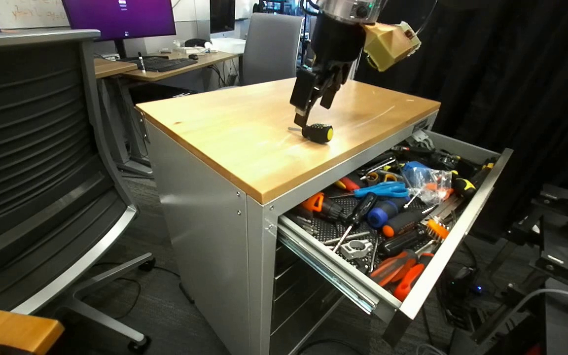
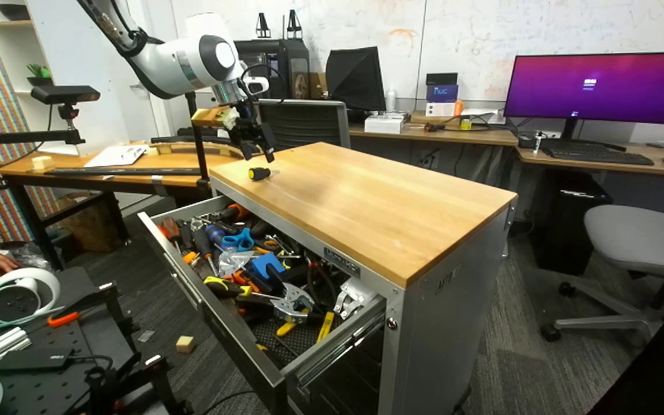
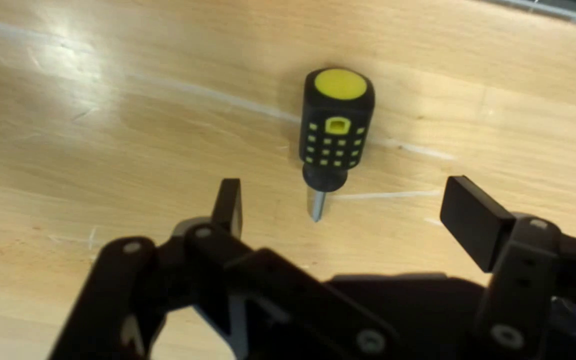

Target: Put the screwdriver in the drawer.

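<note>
Screwdriver (image 3: pixel 337 130) lies on its side on the bench (image 1: pixel 205 128), yellow end roughly toward the pulled-out drawer (image 1: pixel 459 231). The jaws stand wide apart, holding nothing, their pads (image 3: pixel 475 225) level with the shaft (image 3: pixel 318 205) in the wrist view. Best, it seems, is shifting toward the drawer until they flank the thick handle (image 3: pixel 337 112), then descending straight, closing evenly and lifting clear of the bench edge.

1 screwdriver (image 1: pixel 318 133) lying on worktop (image 1: pixel 215 123) | gripper (image 1: pixel 314 113) above, 2 jaws apart | drawer (image 1: pixel 456 231) pulled out, tools (image 1: pixel 387 189) inside
</note>
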